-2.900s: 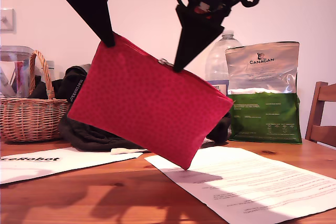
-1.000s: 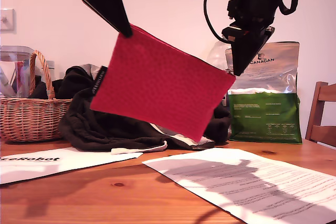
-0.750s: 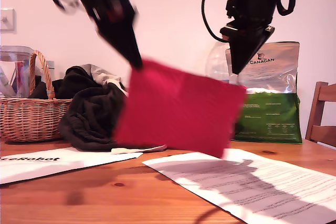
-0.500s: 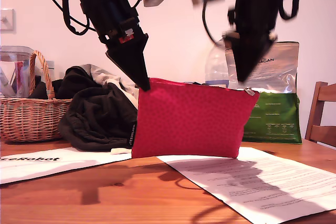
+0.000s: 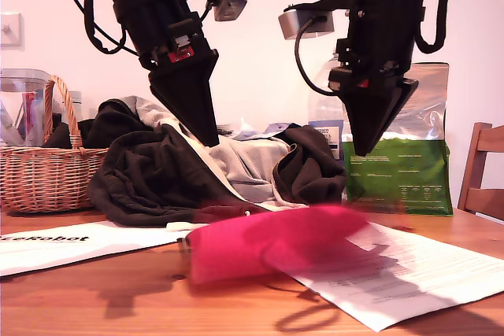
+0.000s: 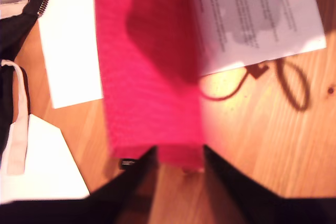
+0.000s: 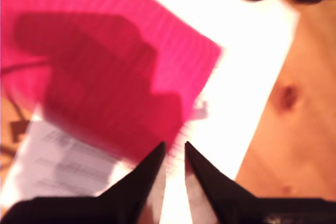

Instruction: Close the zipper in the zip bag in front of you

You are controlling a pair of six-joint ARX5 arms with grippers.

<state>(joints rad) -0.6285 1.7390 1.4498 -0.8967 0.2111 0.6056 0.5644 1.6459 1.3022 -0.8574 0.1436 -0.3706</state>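
In the exterior view, the zip bag (image 5: pixel 268 241) lies blurred on the wooden worktop (image 5: pixel 118 297), one end over the left edge of the printed sheet (image 5: pixel 394 273) and the rest off it toward the exterior view's left. Both arms hang well above the sheet and touch nothing. Our first gripper (image 5: pixel 206 135) is the one farther from the sheet and our second gripper (image 5: pixel 364 147) is the one over it. From this side we cannot tell how far either one is spread. A heap of dark clothes (image 5: pixel 157 179) sits behind the sheet.

In the first wrist view, our first gripper (image 6: pixel 178 156) is partly open and holds nothing. The zip bag (image 6: pixel 149 77) runs from below it to the printed sheet (image 6: pixel 252 14), and a small black tag (image 6: pixel 126 163) shows at its near end.

In the second wrist view, our second gripper (image 7: pixel 174 148) is parted by a narrow gap and empty. A corner of the zip bag (image 7: pixel 105 66) lies on the printed sheet (image 7: pixel 241 77) beneath it. The blur hides the zipper in all three views.
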